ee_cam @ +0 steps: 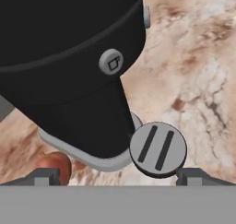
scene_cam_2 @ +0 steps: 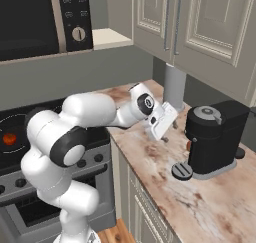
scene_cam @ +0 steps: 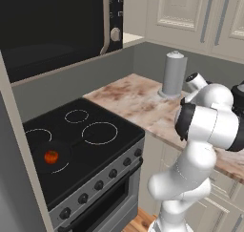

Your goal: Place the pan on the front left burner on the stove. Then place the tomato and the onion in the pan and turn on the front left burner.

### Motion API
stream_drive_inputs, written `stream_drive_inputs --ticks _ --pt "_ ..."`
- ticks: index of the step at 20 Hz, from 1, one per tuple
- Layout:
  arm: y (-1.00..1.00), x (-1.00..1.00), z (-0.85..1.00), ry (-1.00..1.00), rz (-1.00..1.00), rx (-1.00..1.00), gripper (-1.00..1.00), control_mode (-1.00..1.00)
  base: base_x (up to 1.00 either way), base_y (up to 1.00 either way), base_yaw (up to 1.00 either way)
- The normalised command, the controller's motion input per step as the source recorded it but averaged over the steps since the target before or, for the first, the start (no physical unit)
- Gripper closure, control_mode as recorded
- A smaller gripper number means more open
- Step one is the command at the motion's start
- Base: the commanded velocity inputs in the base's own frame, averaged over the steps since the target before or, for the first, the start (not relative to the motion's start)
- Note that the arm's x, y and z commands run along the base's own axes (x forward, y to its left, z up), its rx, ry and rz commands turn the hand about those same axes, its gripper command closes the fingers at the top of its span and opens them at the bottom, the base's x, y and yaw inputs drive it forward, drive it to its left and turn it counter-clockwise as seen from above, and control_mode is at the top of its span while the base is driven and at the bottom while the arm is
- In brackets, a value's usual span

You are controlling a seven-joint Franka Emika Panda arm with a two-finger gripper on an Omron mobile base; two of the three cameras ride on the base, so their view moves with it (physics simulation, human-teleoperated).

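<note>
tomato (scene_cam: 51,156) sits in round pan (scene_cam: 65,152) on stove (scene_cam: 109,145).

The stove (scene_cam: 90,178), a black glass cooktop with white ring outlines and a grey front with black knobs, stood left of the counter (scene_cam: 138,102). The shallow black pan (scene_cam: 53,155) sat on the front left burner (scene_cam: 61,168), with the bright red-orange tomato (scene_cam: 51,156) inside. The brownish onion (ee_cam: 54,165) lay on the counter, partly hidden.
</note>
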Motion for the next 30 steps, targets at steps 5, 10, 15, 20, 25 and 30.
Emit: stream_drive_inputs --ticks 5,10,15,20,25,30 --pt "-0.13 0.15 -0.19 0.0 0.0 0.0 -1.0 -1.0 0.0 0.0 0.0" --pt "-0.14 0.08 -0.19 0.0 0.0 0.0 -1.0 -1.0 0.0 0.0 0.0" --pt "-0.2 0.03 -0.19 0.0 0.0 0.0 -1.0 -1.0 0.0 0.0 0.0" --pt "-0.19 0.02 -0.24 0.0 0.0 0.03 -1.0 -1.0 0.0 0.0 0.0" --pt "-0.13 0.06 -0.18 0.0 0.0 0.04 -1.0 -1.0 0.0 0.0 0.0" --pt "-0.01 0.22 -0.05 0.0 0.0 0.0 -1.0 -1.0 0.0 0.0 0.0"
